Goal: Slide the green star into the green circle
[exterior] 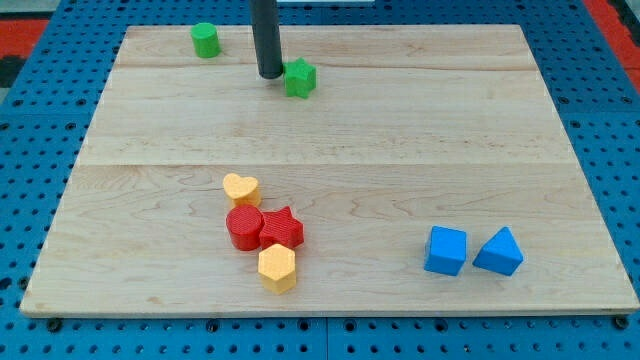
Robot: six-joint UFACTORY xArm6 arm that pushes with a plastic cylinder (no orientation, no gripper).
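Observation:
The green star lies near the top of the wooden board, left of centre. The green circle, a short cylinder, stands at the board's top left, well apart from the star. My tip is the lower end of a dark rod that comes down from the view's top. It rests on the board just to the left of the green star, touching or almost touching it. The tip lies between the star and the circle, much nearer the star.
A cluster sits at lower centre: a yellow heart, a red circle, a red star and a yellow hexagon. A blue cube and a blue triangle lie at the lower right. The board ends on a blue pegboard.

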